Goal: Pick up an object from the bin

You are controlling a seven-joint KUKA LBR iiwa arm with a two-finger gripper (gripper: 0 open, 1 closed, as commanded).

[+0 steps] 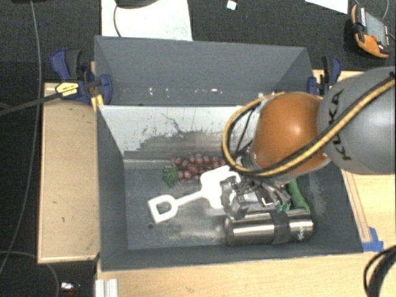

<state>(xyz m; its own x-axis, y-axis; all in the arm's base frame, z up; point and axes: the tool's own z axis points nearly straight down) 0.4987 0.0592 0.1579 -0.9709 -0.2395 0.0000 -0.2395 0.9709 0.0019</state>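
Pincer [242, 198], grasp state indiscernible, sits low at the blade of the white toy shovel [189, 198] beside a steel canister [266, 231]; closing squarely across the blade seems advisable.

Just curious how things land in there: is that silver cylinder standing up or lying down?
Lying down. The cylinder shows its long side, running left to right along the bin's front wall.
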